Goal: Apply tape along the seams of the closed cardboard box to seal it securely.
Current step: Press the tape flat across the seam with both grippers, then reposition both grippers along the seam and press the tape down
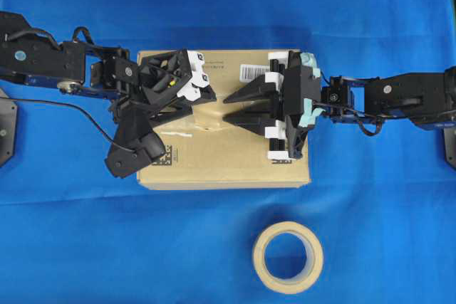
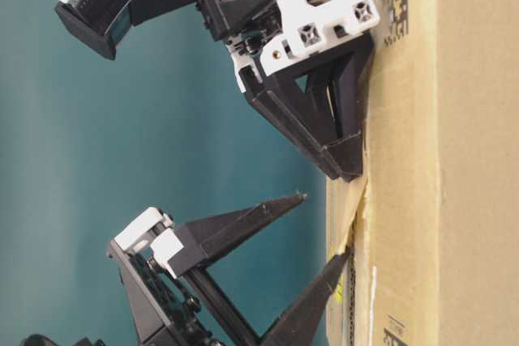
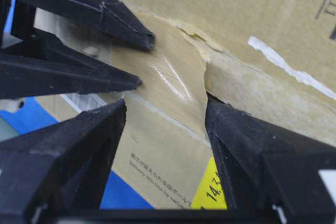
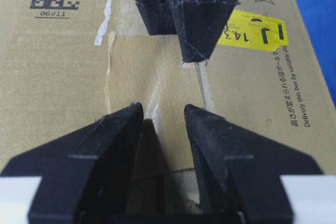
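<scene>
Your tape, a tan square, lies across the seams near the middle of the cardboard box, one edge lifting in a ripple in the left wrist view. The left tool points down at the tape with its jaws spread apart, one fingertip pressing the tape's edge beside the yellow sticker. The right tool faces it from the other side, jaws likewise apart and gripping nothing, tips at the tape's near edge. The box sits on your blue-covered bench, a beige tape roll lying apart in front.
</scene>
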Available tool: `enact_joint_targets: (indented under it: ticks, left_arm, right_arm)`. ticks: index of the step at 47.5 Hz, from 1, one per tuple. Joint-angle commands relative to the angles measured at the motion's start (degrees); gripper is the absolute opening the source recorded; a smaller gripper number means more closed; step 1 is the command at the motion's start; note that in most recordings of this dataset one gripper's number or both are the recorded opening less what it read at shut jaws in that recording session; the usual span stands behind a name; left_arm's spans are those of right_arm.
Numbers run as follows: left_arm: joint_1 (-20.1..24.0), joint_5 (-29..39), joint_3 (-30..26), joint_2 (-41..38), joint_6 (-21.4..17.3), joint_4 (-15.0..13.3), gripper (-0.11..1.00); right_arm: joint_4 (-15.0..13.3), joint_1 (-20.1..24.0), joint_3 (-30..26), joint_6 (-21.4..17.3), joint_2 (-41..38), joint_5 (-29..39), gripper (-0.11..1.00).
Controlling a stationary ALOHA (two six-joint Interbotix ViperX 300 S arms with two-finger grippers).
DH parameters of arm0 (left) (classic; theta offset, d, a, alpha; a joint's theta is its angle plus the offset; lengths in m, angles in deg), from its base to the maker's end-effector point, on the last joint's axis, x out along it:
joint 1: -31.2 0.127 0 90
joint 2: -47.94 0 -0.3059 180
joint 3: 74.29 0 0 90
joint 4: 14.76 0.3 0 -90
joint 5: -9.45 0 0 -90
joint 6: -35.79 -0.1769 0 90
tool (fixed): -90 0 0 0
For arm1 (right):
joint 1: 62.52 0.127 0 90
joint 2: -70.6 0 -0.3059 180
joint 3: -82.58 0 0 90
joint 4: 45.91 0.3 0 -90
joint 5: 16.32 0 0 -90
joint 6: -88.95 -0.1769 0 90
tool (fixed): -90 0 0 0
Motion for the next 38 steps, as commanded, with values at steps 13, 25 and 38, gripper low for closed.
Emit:
enact_joint_targets:
  ticks: [13, 25, 38]
  left_arm:
    - [0.4, 0.3, -1.0, 1.4, 0.0, 0.3, 0.6]
    - [0.4, -0.3, -0.9, 1.9, 0.4, 0.2, 0.6]
    - [-0.8, -11.2, 3.3, 5.8, 4.5, -1.8, 0.6]
  right_arm:
    - [0.5, 0.2, -0.8, 0.0, 0.5, -0.1, 0.42]
    - [0.5, 0.2, -0.7, 0.0, 0.6, -0.1, 0.42]
    - [0.8, 0.2, 0.5, -0.1, 1.6, 0.1, 0.42]
